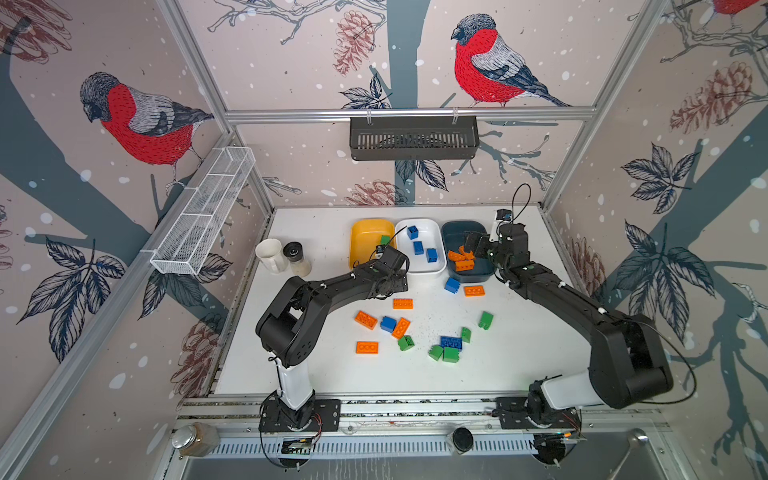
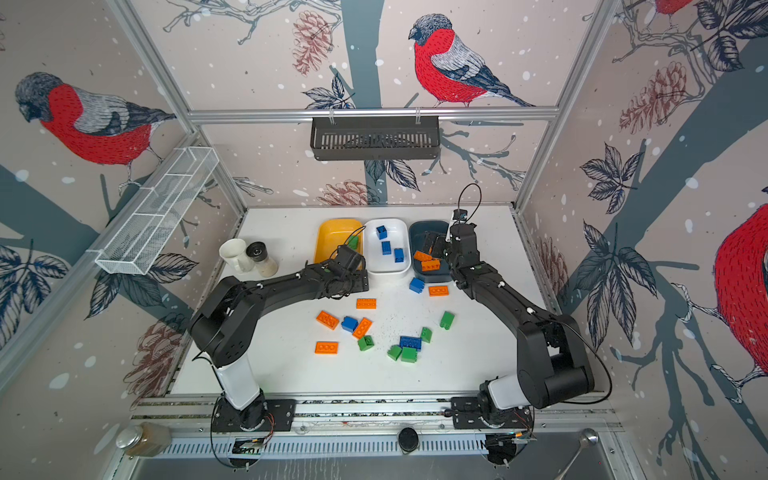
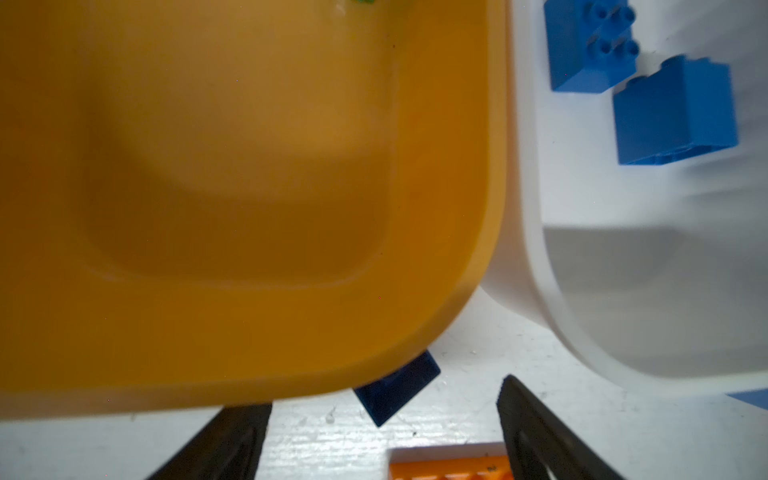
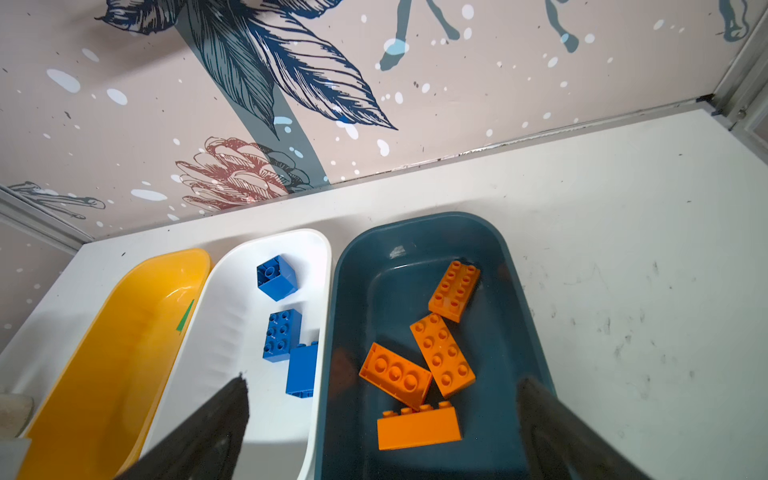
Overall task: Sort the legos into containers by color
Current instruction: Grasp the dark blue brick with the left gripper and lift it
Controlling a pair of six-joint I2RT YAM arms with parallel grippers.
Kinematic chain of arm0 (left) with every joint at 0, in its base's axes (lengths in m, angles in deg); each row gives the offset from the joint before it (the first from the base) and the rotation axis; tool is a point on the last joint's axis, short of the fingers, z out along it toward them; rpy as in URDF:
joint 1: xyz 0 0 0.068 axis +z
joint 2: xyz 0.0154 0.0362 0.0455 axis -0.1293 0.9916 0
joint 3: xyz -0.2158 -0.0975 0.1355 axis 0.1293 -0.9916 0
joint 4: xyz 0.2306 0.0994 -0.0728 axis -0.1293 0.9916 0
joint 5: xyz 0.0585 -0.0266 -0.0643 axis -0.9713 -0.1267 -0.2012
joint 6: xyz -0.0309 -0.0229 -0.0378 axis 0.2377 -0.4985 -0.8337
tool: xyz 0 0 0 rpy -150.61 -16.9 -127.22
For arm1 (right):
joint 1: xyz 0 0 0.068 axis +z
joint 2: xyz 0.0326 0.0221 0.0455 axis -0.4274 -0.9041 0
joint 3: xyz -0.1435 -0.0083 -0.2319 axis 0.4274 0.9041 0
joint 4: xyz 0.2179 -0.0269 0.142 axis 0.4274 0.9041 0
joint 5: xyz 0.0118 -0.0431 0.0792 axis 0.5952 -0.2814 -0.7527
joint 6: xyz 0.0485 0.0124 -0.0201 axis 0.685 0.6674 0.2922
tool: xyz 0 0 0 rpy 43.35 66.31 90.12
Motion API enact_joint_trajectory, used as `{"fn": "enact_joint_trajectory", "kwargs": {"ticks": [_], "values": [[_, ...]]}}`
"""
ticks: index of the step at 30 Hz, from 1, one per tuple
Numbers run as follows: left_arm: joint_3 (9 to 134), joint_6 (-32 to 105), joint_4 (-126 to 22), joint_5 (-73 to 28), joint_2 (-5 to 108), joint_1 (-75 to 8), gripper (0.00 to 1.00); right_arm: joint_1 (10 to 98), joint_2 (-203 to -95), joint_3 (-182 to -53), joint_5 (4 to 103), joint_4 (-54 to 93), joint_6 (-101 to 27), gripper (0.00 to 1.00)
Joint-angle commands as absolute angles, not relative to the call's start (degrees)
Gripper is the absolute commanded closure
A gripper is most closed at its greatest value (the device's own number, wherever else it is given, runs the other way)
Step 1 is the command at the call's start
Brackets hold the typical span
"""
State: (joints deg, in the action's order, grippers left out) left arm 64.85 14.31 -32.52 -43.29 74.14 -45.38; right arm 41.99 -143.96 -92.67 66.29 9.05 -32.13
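**Brick Handling and Gripper Status**

We judge the legos to be light, rigid and smooth-walled, and not fragile. A slack pinch may let one slide. We recommend gripping across 2 flat opposite side walls, never on the studs. The flat orange bricks (image 1: 367, 347) sit low, so the fingers probably need to reach down to the tabletop (image 1: 519, 365) and span the short width.

3 tubs stand in a row along the tabletop's far edge:
- The yellow tub (image 1: 360, 232) holds 1 green brick (image 1: 385, 240).
- The white tub (image 1: 436, 232) holds 3 blue bricks (image 4: 281, 334).
- The teal tub (image 1: 457, 232) holds 4 orange plates (image 4: 442, 359).

Loose green bricks (image 1: 485, 320) and loose blue bricks (image 1: 451, 285) lie mid-tabletop with the flat orange bricks, toward the near edge.

The right gripper (image 4: 383, 379) hangs over the teal tub with its jaws spread wide, holding nothing. The left gripper (image 3: 385, 391) hovers at the yellow tub's near corner with its jaws apart and empty. A dark blue brick (image 3: 409, 376) lies on the tabletop beside that corner, partly under the rim.
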Motion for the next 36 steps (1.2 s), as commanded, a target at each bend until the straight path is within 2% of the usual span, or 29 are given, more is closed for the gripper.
{"fn": "enact_joint_trajectory", "kwargs": {"ticks": [1,5,18,22,28,36], "values": [[66.74,13.31,-28.83,-50.03,75.74,-46.76,0.15,42.05,-143.00,-92.13,67.52,7.02,-32.62,0.01],[69.21,12.60,-26.59,-55.46,78.02,-48.35,0.15,42.08,-141.76,-91.30,66.69,5.65,-33.02,0.01],[72.22,11.18,-25.22,-57.52,83.27,-48.56,0.20,42.26,-137.75,-88.15,63.88,2.51,-33.96,0.01],[72.11,11.02,-24.94,-57.57,83.06,-48.65,0.27,42.38,-137.47,-87.83,63.83,2.50,-33.93,0.01],[71.37,11.09,-24.83,-56.87,82.42,-48.74,0.43,42.69,-137.30,-87.68,63.70,2.46,-33.96,0.00],[70.81,11.59,-25.43,-56.25,81.76,-48.91,0.56,43.02,-137.64,-87.70,63.74,2.58,-33.93,0.00]]}}
